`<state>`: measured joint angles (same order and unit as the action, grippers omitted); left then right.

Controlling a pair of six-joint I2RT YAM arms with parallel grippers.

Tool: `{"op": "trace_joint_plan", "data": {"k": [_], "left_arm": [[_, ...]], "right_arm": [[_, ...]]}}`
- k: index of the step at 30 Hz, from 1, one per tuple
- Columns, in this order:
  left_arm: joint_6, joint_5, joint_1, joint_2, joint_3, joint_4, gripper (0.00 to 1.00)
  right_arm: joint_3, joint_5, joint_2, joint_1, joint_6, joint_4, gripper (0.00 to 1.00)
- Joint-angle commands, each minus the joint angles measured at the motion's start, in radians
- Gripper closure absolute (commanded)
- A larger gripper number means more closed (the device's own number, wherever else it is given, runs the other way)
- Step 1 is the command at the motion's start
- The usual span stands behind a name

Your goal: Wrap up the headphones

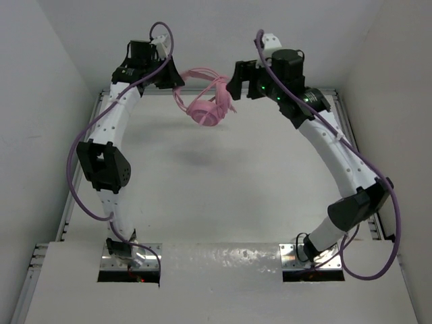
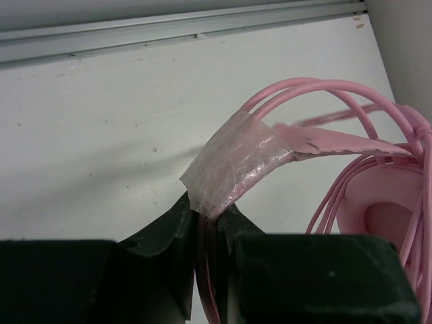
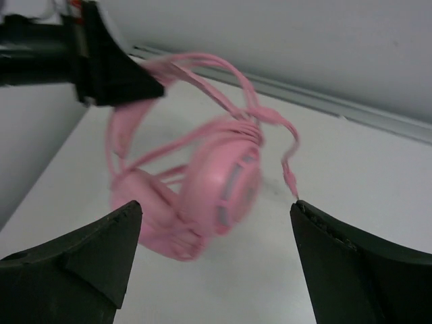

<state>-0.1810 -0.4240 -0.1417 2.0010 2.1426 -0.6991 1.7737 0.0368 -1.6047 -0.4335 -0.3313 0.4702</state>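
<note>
The pink headphones (image 1: 204, 108) hang in the air above the far middle of the table, cord looped around them. My left gripper (image 1: 174, 79) is shut on the thin double headband (image 2: 283, 108), near a patch of clear tape (image 2: 233, 165). One ear cup (image 2: 385, 212) shows to the right in the left wrist view. My right gripper (image 1: 233, 84) is open, just right of the headphones. In the right wrist view the ear cups (image 3: 219, 185) are blurred between the wide-open fingers (image 3: 101, 250), and the plug end of the cord (image 3: 290, 177) dangles near the right fingertip.
White walls close the table at left, right and back. A metal rail (image 2: 169, 30) runs along the far edge. Purple arm cables (image 1: 81, 189) loop beside both arms. A shadow lies on the table (image 1: 216, 196) under the headphones.
</note>
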Motion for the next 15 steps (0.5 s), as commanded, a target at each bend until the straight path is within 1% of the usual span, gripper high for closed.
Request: {"op": "trace_joint_plan", "data": {"k": [1,3,4,5,8,12,15], "left_arm": [[-0.066,0.013,-0.013,-0.016,0.054,0.085,1.00],[-0.060,0.027,-0.021,-0.013,0.056,0.087,1.00],[-0.058,0.031,-0.027,-0.015,0.059,0.087,1.00],[-0.057,0.031,-0.029,-0.013,0.057,0.087,1.00],[-0.060,0.025,-0.032,-0.013,0.057,0.089,1.00],[-0.060,0.024,-0.033,-0.015,0.057,0.085,1.00],[-0.058,0.024,-0.033,-0.013,0.057,0.085,1.00]], "right_arm": [[0.183,-0.092,-0.117,-0.074,-0.015,0.049,0.10],[0.258,-0.121,-0.173,-0.088,-0.046,0.088,0.09],[0.312,-0.162,-0.220,-0.100,-0.052,0.119,0.08],[0.326,-0.204,-0.240,-0.111,-0.057,0.131,0.07],[0.326,-0.248,-0.288,-0.122,-0.058,0.130,0.07],[0.357,-0.290,-0.340,-0.126,-0.075,0.194,0.09],[0.340,-0.246,-0.351,-0.126,-0.078,0.199,0.11]]}}
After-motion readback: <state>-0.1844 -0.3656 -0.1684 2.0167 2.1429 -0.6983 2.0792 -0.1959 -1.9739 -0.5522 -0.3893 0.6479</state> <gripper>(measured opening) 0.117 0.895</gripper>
